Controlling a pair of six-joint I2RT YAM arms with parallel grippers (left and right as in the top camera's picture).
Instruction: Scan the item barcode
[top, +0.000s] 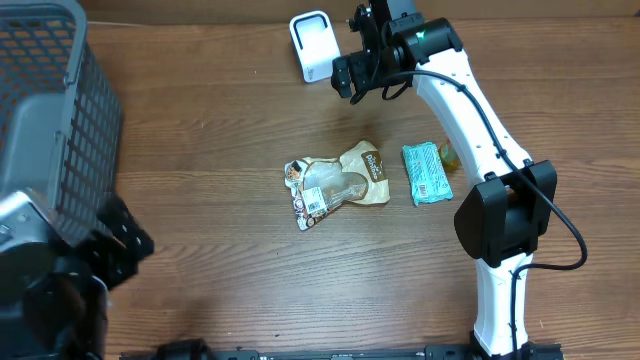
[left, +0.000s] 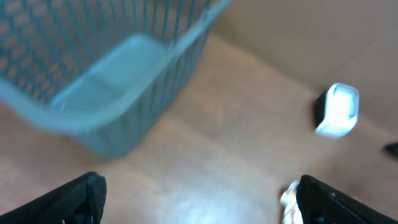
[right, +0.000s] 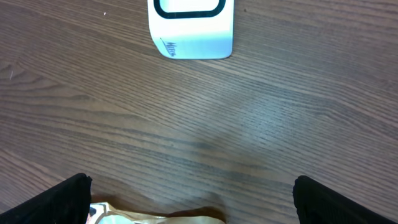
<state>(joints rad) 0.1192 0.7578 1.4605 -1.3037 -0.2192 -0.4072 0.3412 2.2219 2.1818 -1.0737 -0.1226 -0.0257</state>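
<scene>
Overhead view, calling the top edge 12 o'clock. The brown snack pouch (top: 338, 180) lies flat on the wooden table (top: 220, 150), pretty much dead centre. It's crumpled, and a white label patch shows at its 7 o'clock corner. Nothing is touching it.

The white scanner (top: 312, 45) sits at the pouch's 12 o'clock, well apart from it, up near the far edge. A teal packet (top: 427, 172) lies just beside the pouch at its 3 o'clock. There's a small yellowish thing (top: 447, 155) tucked at the packet's 1 o'clock, too small to tell what it is.

The right gripper (right: 193, 202) hangs in the air at the scanner's 3 o'clock, with its jaws spread wide and nothing between them. Its wrist cam looks straight down: scanner at 12 o'clock, bare wood in the middle, and the pouch's top edge just peeking in at 6 o'clock.

The left gripper (left: 202, 199) is up around 8 o'clock, well above the table, right next to the grey mesh basket (top: 50, 110). It's wide open and empty too. Its wrist cam is blurry, but you can make out the basket at 10 o'clock and the scanner at 2 o'clock.
</scene>
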